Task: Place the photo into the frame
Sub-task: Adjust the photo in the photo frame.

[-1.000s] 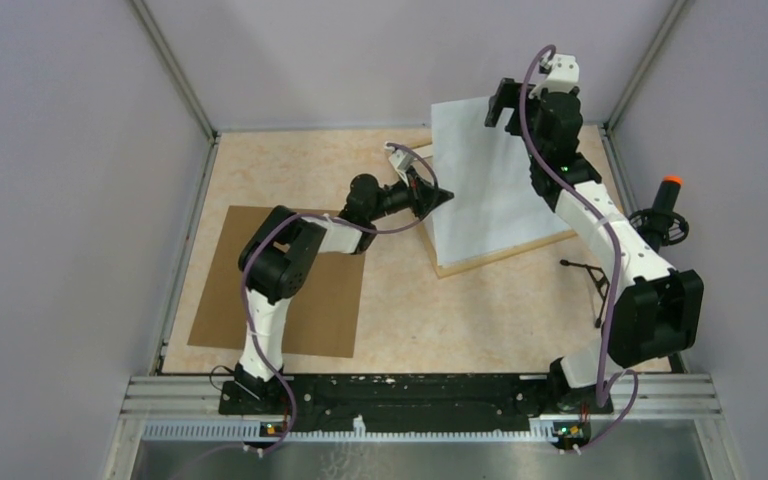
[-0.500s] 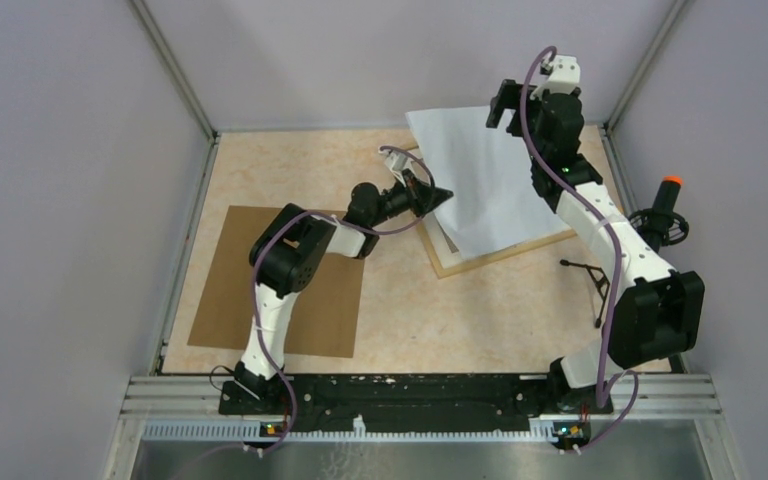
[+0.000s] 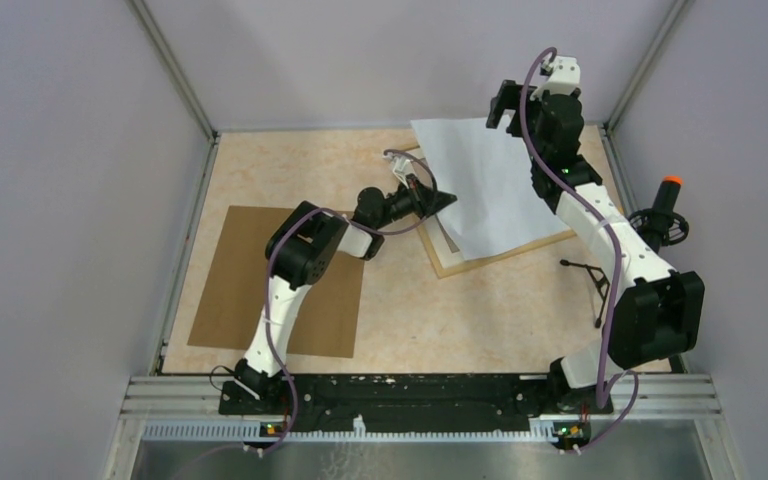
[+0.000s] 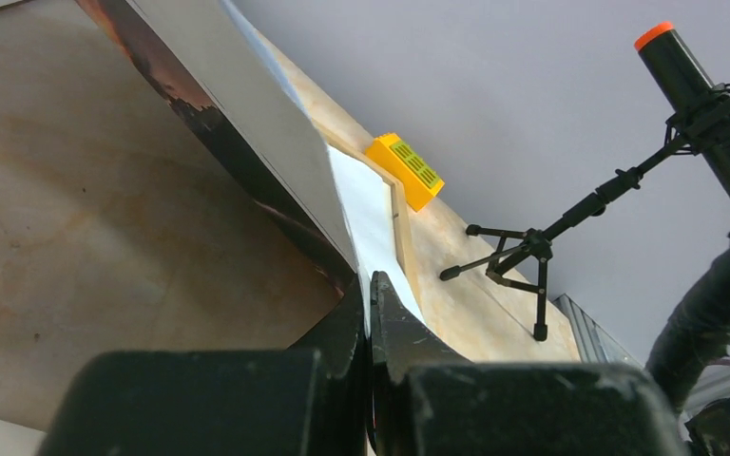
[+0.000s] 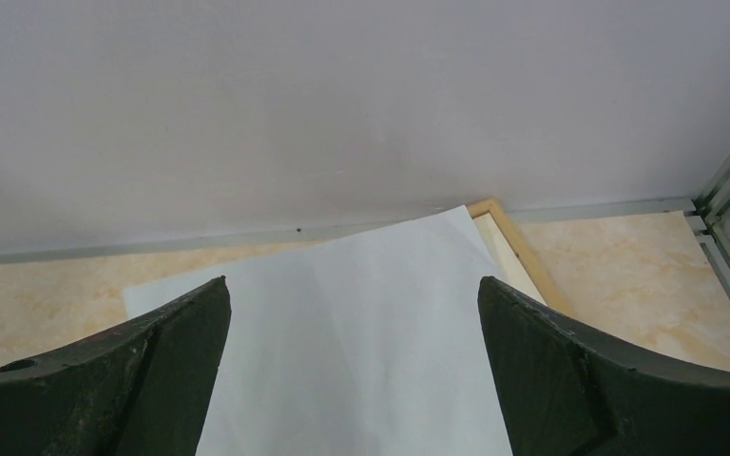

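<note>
beige table (image 3: 480,320), grey walls (image 3: 80,150); the photo (image 3: 485,185) lies at 1 o'clock.
my left gripper (image 3: 448,199) pinches its edge, my right gripper (image 3: 501,105) gapes empty above; it hides most of the frame (image 3: 505,250), print facing down.

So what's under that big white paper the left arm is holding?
That's the photo, picture side down. Under it lies the wooden frame with a white sheet inside; most of the frame is covered.

My black two-finger left gripper (image 4: 371,285) reaches low, jaws pressed together. My right gripper (image 5: 352,294), high and far ahead, has jaws wide apart.
</note>
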Robot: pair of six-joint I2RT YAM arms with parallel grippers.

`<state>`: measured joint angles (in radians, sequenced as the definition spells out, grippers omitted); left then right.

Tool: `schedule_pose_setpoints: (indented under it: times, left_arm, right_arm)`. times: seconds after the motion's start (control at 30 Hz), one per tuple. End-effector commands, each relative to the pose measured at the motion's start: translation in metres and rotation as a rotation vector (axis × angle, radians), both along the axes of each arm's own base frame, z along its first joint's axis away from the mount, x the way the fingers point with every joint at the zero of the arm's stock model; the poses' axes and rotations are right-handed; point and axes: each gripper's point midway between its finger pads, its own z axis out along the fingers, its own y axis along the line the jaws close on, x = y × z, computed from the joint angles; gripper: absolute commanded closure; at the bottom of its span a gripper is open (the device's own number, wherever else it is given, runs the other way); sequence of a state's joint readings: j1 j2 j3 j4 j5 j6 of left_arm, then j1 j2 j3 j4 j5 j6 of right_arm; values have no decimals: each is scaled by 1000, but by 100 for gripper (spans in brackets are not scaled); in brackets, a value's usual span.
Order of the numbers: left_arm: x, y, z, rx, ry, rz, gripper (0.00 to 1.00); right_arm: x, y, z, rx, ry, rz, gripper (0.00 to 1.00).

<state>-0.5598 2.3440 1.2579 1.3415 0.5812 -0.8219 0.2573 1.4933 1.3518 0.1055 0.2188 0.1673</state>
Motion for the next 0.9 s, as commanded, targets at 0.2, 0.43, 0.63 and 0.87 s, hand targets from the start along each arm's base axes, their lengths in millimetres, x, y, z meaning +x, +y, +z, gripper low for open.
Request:
schedule_pose_setpoints:
  times: [0.2, 0.43, 0.63, 0.87]
  left_arm:
    - [4, -11, 10, -33, 9, -7, 100]
    - [-6, -19, 33, -64, -106, -129, 100]
    - [-20, -14, 40, 8, -206, -130, 100]
    - [-14, -18, 38, 15, -184, -148, 100]
  right_arm:
    - [-7, -7, 29, 23, -81, -5, 1]
    - [-6, -7, 27, 20, -77, -6, 1]
    - [-6, -7, 27, 23, -78, -6, 1]
    - [-8, -8, 27, 23, -79, -7, 1]
